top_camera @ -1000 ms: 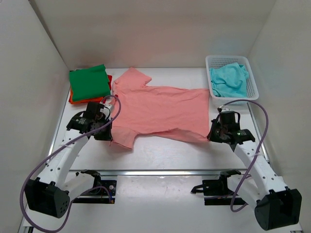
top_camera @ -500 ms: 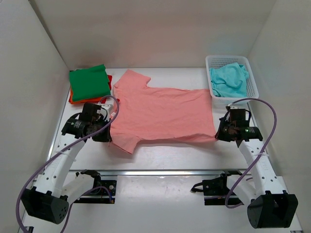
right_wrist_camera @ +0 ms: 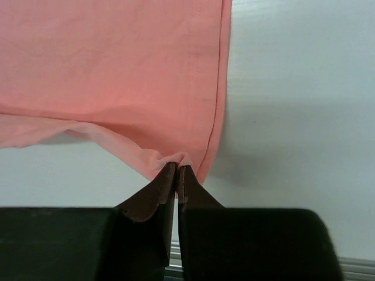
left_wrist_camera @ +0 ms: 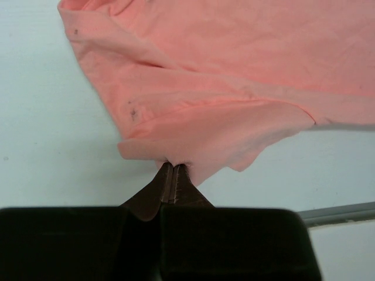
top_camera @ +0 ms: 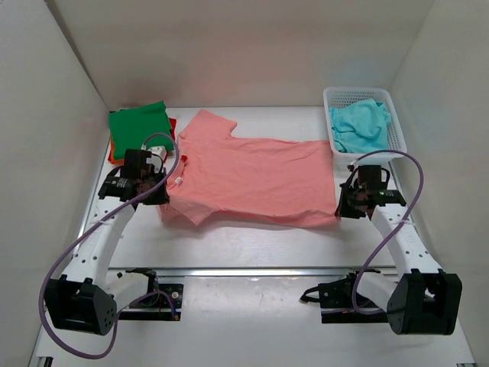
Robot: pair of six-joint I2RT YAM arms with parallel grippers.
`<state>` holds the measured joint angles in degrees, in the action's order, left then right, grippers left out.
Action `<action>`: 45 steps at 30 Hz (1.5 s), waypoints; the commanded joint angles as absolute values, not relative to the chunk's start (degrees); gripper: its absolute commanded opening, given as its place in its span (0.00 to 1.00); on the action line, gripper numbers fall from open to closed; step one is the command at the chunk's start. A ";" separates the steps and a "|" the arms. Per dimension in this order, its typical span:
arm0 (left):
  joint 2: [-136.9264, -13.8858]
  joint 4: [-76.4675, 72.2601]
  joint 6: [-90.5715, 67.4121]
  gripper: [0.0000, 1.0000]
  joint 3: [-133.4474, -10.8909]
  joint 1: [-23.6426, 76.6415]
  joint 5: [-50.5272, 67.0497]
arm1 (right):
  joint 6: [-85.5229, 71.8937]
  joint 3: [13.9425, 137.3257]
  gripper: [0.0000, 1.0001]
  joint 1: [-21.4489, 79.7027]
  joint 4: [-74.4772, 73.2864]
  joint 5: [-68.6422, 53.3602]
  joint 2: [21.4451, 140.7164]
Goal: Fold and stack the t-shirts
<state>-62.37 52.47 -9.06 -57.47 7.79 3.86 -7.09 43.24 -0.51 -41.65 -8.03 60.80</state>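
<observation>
The salmon pink t-shirt [top_camera: 252,180] lies spread across the table's middle, collar to the left. My left gripper [top_camera: 163,200] is shut on its near sleeve edge [left_wrist_camera: 176,146]. My right gripper [top_camera: 342,210] is shut on its near hem corner [right_wrist_camera: 176,158]. The near edge is lifted off the table between the two. The folded green t-shirt [top_camera: 140,128] lies on the folded orange-red t-shirt [top_camera: 113,153] at the back left. The turquoise t-shirt [top_camera: 359,124] is crumpled in the basket.
The white mesh basket [top_camera: 397,134] stands at the back right. White walls close in both sides and the back. A metal rail [top_camera: 244,269] runs along the table's near edge.
The left gripper has carried its end of the shirt's near edge away from me, and the shirt has been pulled flatter and wider. The left gripper has moved left and back.
</observation>
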 commanded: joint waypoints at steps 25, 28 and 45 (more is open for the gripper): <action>-81.03 35.25 -10.28 0.00 -57.74 1.50 0.44 | -3.78 49.57 0.00 -2.29 -25.67 -7.82 80.77; -82.70 34.11 -10.63 0.00 -58.36 0.44 0.26 | -3.95 50.10 0.00 -2.28 -24.70 -7.21 81.82; -90.17 28.39 -12.83 0.00 -71.62 5.27 7.90 | -4.75 52.03 0.00 -0.53 -20.83 -6.94 86.84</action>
